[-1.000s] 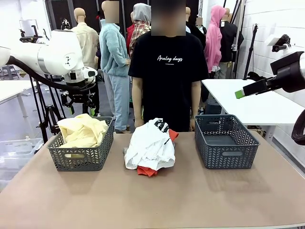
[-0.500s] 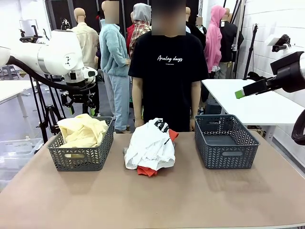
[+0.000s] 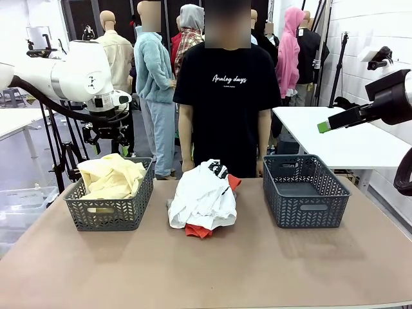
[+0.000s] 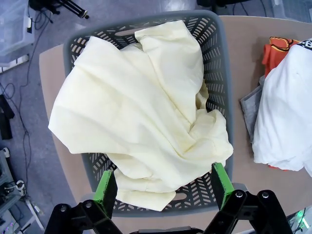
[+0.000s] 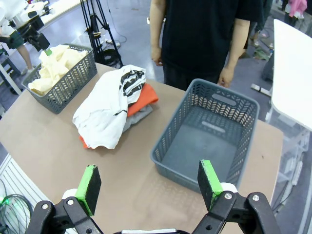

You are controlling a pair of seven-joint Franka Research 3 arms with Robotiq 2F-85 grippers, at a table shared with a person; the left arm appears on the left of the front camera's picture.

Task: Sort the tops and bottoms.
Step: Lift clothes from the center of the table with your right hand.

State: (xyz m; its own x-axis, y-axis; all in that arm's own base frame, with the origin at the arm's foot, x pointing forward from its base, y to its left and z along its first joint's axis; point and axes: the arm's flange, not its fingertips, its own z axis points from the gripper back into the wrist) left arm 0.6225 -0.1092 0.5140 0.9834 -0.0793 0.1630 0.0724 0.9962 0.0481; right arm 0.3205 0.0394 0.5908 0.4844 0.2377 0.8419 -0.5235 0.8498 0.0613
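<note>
Left gripper [image 4: 163, 185]: jaws apart, nothing held, hanging over the pale yellow garment [image 3: 111, 177] in the left basket [image 3: 109, 215], left of the white garment [image 3: 203, 196]. Beneath the white one lie the orange-red garment [image 3: 198, 230] and the light grey garment [image 4: 249, 109].

Next pick, likely: pinch the white garment's top fold, one layer only.

Right gripper [image 5: 148, 185]: jaws apart, raised to the right, clear of the right basket [image 3: 302, 206]. A person [image 3: 226, 96] stands close behind.

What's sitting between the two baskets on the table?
A heap of clothes, in the front and right wrist views: a white garment over an orange-red garment and a grey garment, between the left basket and the right basket.
</note>
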